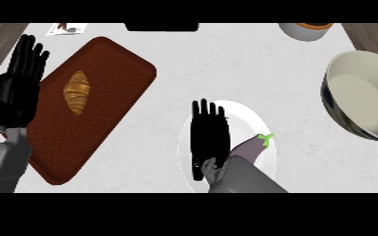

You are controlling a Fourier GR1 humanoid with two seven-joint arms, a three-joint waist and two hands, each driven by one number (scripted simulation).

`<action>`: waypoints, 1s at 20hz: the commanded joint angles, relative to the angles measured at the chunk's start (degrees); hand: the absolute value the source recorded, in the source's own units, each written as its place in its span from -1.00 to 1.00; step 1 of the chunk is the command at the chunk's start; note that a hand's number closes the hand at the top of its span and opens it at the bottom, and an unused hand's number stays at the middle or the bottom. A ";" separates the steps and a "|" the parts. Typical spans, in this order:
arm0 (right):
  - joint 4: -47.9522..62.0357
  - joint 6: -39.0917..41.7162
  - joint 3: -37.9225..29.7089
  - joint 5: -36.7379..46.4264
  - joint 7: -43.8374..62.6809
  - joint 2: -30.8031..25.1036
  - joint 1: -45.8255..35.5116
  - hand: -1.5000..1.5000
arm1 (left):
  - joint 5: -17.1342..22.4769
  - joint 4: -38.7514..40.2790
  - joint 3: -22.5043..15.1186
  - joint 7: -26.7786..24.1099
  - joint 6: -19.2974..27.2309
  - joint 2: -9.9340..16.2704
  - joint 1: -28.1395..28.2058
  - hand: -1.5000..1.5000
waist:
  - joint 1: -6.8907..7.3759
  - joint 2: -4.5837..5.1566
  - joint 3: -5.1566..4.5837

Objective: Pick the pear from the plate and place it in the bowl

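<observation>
A: State the position of the right hand point(208, 130).

B: It lies over the white plate point(260, 122), fingers straight and together, gripping nothing.

A: Where is the task's item?

B: On the plate, just right of the hand, lies a purple item with a green stem point(252, 147); it resembles an eggplant, not a pear. The forearm hides part of it.

A: The bowl point(353, 92)?

B: At the right edge, well apart.

A: Left hand point(22, 77)?

B: Resting open at the left edge, beside the brown tray point(111, 75) carrying a croissant point(77, 91).

White plate point(260, 125), brown textured tray point(111, 75)
</observation>
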 commanded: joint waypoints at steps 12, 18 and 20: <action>5.26 1.42 -5.45 3.62 3.60 0.85 2.57 -1.00 | -2.80 -2.85 2.22 2.55 -0.27 -2.24 0.80 0.00 | -0.32 -0.05 0.00; 8.15 -4.19 -4.49 9.01 -3.99 0.85 1.87 1.00 | -4.02 -3.34 3.50 2.20 -1.37 -4.20 1.82 0.00 | -0.05 -0.01 0.01; 5.55 -4.35 -3.49 12.79 -5.07 0.44 5.94 1.00 | -2.89 -2.83 5.74 4.26 -3.45 -1.74 0.14 0.00 | -0.28 -0.06 0.01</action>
